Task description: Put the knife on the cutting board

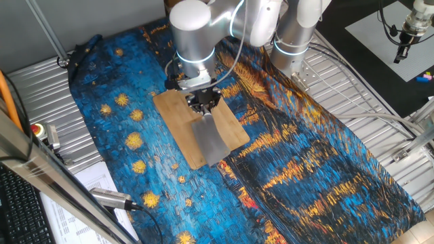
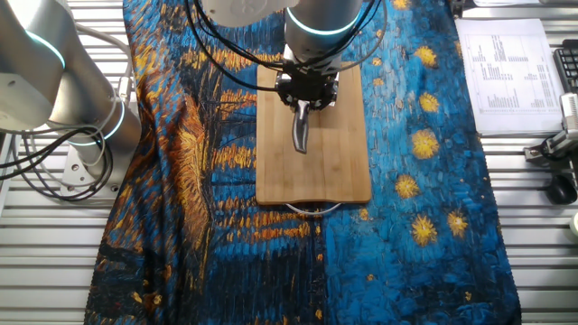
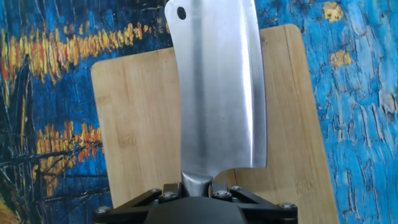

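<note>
over a starry painted cloth [image 1: 325, 169] and the cutting board [image 2: 348, 153], the knife [image 3: 217, 93], judged heavy, stiff and slippery, is held by its handle in the closed gripper [image 3: 198, 186].

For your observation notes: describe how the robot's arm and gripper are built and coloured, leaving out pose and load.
The arm is made of thick rounded silver-grey segments with a thin glowing light-blue ring at a joint. Black cables loop along it towards the wrist. The gripper is small, black and angular, with visible screws on its linkage in the hand view. No lettering or logo can be made out.
</note>
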You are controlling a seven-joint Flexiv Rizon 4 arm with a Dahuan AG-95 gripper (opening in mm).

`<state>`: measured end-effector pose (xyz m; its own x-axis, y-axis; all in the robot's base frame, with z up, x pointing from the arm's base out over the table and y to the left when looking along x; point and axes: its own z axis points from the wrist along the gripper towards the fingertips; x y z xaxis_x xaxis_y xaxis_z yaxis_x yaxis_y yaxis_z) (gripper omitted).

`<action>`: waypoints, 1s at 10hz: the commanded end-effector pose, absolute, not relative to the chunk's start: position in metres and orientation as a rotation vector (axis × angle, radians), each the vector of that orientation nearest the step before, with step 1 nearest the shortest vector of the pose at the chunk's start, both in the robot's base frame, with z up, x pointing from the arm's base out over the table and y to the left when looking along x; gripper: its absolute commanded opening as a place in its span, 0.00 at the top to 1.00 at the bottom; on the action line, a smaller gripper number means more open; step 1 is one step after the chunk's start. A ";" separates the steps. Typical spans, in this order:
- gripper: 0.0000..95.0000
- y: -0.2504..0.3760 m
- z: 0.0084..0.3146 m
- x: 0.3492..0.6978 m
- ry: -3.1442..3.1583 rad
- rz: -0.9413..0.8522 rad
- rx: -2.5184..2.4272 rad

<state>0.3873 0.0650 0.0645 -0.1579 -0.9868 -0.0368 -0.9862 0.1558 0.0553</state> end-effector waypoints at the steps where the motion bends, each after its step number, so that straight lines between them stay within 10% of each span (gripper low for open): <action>1: 1.00 0.065 0.065 0.387 -2.238 -0.033 2.160; 10: 1.00 0.036 0.073 0.404 -2.079 -0.066 2.292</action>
<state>0.4034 0.0360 0.0745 0.0992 -0.9951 -0.0019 -0.9930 -0.0991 0.0648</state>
